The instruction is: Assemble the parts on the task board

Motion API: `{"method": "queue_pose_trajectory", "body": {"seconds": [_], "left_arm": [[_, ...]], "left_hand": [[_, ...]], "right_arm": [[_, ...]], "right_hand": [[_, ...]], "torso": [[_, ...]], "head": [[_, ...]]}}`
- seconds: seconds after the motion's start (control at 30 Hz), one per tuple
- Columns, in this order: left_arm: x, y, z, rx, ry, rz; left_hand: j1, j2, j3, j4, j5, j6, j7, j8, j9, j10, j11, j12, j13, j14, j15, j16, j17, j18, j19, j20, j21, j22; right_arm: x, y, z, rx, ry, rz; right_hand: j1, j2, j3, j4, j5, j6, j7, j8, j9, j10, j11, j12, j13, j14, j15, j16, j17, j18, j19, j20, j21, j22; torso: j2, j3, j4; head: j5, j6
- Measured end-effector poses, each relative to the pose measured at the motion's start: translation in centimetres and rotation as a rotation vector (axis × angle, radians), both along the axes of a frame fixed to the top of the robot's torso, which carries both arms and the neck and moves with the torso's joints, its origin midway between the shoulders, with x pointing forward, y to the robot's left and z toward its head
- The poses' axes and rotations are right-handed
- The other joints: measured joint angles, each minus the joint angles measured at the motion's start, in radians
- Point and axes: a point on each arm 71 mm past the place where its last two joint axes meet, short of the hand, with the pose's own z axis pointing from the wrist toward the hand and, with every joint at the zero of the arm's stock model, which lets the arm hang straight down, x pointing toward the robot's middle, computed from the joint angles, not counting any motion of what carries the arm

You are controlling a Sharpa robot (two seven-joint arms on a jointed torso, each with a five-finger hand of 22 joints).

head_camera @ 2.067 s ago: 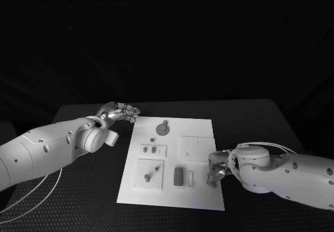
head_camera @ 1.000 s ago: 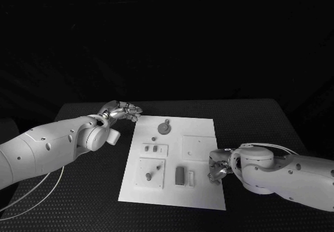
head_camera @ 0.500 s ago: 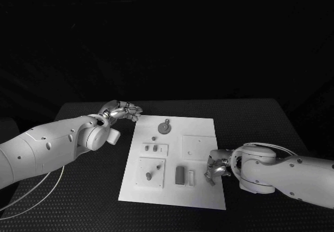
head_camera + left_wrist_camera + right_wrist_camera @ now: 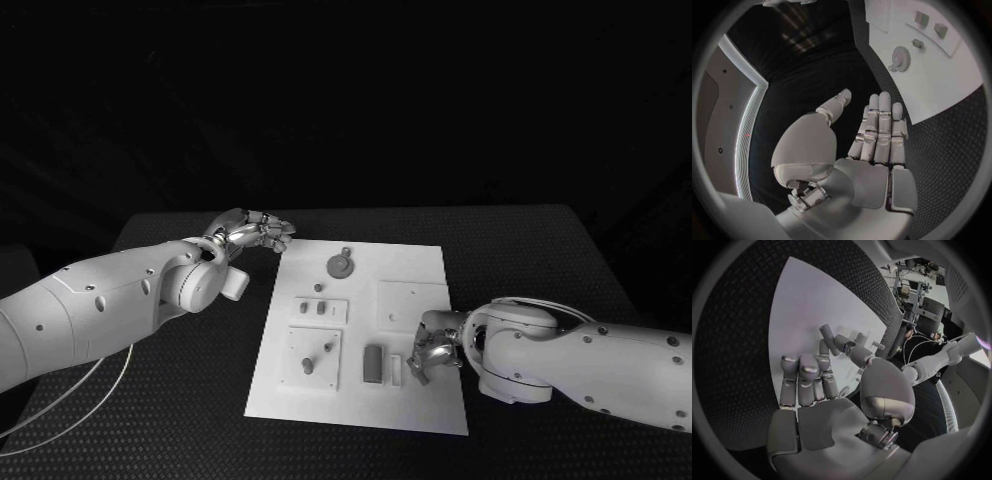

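Observation:
The white task board [image 4: 411, 255] lies mid-table with small grey parts on it. A gear [image 4: 339, 265] sits near its far end, with a small peg [image 4: 317, 289] just below. Two short pieces [image 4: 310, 308] stand in a small rectangular plate. An upright grey block [image 4: 372, 363] stands near the board's front. My right hand [image 4: 433, 355] is over the board's front right, fingers stretched toward that block [image 4: 828, 332] and holding a small grey cylinder. My left hand [image 4: 248, 232] hovers off the board's far left corner, fingers straight and empty [image 4: 873, 135], with the gear [image 4: 900, 58] ahead of it.
A lower-left square plate [image 4: 312, 358] on the board carries two more small parts. A bare square plate [image 4: 411, 300] sits at the board's right. The black table [image 4: 534, 250] surrounds the board, with open room on the right and at the far side.
My right hand has slid left from the board's right edge onto the board, closer to the upright block. My left hand has stayed in place.

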Motion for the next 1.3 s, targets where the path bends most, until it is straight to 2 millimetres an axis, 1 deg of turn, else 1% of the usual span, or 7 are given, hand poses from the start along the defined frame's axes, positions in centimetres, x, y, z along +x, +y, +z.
{"method": "queue_pose_trajectory", "body": {"seconds": [0.57, 0.77, 0.93, 1.0, 1.13, 1.23, 1.3], "left_arm": [[0.0, -0.1, 0.0, -0.001, 0.0, -0.002], [0.0, -0.1, 0.0, -0.001, 0.0, -0.002], [0.0, -0.1, 0.0, 0.0, 0.001, -0.002], [0.0, -0.1, 0.0, 0.0, 0.001, -0.002], [0.0, 0.0, 0.0, 0.0, 0.001, -0.001], [0.0, 0.0, 0.0, 0.0, 0.001, -0.001], [0.0, 0.0, 0.0, 0.0, 0.001, -0.001]], "left_hand": [[0.0, 0.0, 0.0, 0.0, 0.0, 0.0, 0.0, 0.0, 0.0, 0.0, 0.0, 0.0, 0.001, 0.0, 0.0, -0.004, 0.001, 0.0, 0.0, 0.0, 0.0, 0.0], [0.0, 0.0, 0.0, 0.0, 0.0, 0.0, 0.0, 0.0, 0.0, 0.0, 0.0, 0.0, 0.001, 0.0, 0.0, -0.004, 0.002, 0.0, 0.0, 0.0, 0.0, 0.0], [0.0, 0.0, 0.0, 0.0, 0.0, 0.0, 0.0, 0.0, 0.0, 0.0, 0.0, 0.004, 0.002, 0.0, 0.0, -0.004, 0.002, 0.0, 0.0, 0.0, -0.004, 0.001], [0.0, 0.0, 0.0, 0.0, 0.0, 0.0, 0.0, 0.0, 0.0, 0.0, 0.0, 0.004, 0.002, 0.0, 0.0, -0.004, 0.003, 0.0, 0.0, 0.0, -0.004, 0.001], [0.0, 0.0, 0.0, 0.0, 0.0, 0.0, 0.0, 0.0, 0.0, 0.0, 0.0, 0.004, 0.002, 0.0, 0.0, -0.004, 0.003, 0.0, 0.0, 0.0, -0.004, 0.0], [0.0, 0.0, 0.0, 0.0, 0.0, 0.0, 0.0, 0.0, 0.0, 0.0, 0.0, 0.004, 0.002, 0.0, 0.0, -0.004, 0.003, 0.0, 0.0, 0.0, -0.004, 0.0], [0.0, 0.0, 0.0, 0.0, 0.0, 0.0, 0.0, 0.0, 0.0, 0.0, 0.0, 0.004, 0.002, 0.0, 0.0, -0.004, 0.003, 0.0, 0.0, 0.0, -0.004, 0.0]], "right_arm": [[0.4, 1.3, -0.2, 0.038, 0.007, -0.026], [0.6, 1.4, -0.4, 0.038, 0.021, -0.035], [0.6, 1.6, -0.5, 0.038, 0.037, -0.035], [0.6, 1.6, -0.5, 0.038, 0.042, -0.033], [0.5, 1.8, -0.7, 0.037, 0.057, -0.029], [0.5, 1.8, -0.8, 0.037, 0.065, -0.029], [0.5, 1.8, -0.9, 0.036, 0.07, -0.029]], "right_hand": [[0.0, 0.0, 0.0, 0.0, 0.0, 0.003, -0.003, 0.001, 0.0, 0.0, 0.0, 0.0, 0.001, 0.003, -0.002, 0.0, 0.0, 0.001, 0.0, 0.0, 0.0, 0.0], [0.0, 0.0, -0.001, 0.0, -0.001, 0.003, -0.003, 0.001, 0.0, 0.0, 0.0, -0.004, 0.003, 0.006, -0.003, -0.004, 0.0, 0.002, 0.002, -0.002, 0.0, 0.0], [-0.013, 0.013, -0.012, 0.005, -0.009, 0.004, -0.004, 0.002, 0.001, 0.0, 0.0, -0.005, 0.006, 0.007, -0.003, -0.004, 0.001, 0.003, 0.006, -0.002, 0.0, -0.001], [-0.02, 0.019, -0.018, 0.011, -0.02, 0.004, -0.004, 0.002, 0.001, 0.0, 0.0, -0.009, 0.008, 0.007, -0.003, -0.004, 0.001, 0.003, 0.006, -0.002, 0.0, -0.002], [-0.051, 0.007, -0.025, 0.018, -0.043, 0.004, -0.004, 0.013, 0.009, 0.0, 0.0, -0.009, 0.011, 0.007, -0.003, -0.008, 0.003, 0.003, 0.006, -0.002, 0.0, -0.003], [-0.089, 0.001, -0.024, 0.037, -0.094, 0.006, -0.006, 0.012, 0.008, 0.006, -0.005, -0.011, 0.015, 0.008, -0.002, -0.008, 0.005, 0.004, 0.006, -0.002, 0.0, -0.004], [-0.114, -0.004, -0.02, 0.053, -0.154, 0.006, -0.006, 0.007, 0.001, 0.007, -0.007, -0.012, 0.018, 0.009, -0.002, -0.008, 0.007, 0.005, 0.008, -0.001, 0.0, -0.004]], "torso": [[0.0, 0.0011, 0.0007], [0.0, 0.0014, 0.001], [0.0, 0.0014, 0.001], [0.0, 0.0014, 0.001], [0.0, 0.0015, 0.0004], [0.0, 0.0015, 0.0004], [0.0, 0.0015, 0.0004]], "head": [[-0.002, 0.005], [-0.002, 0.005], [0.0, 0.002], [0.001, 0.002], [0.002, 0.0], [0.002, -0.001], [0.002, -0.001]]}}
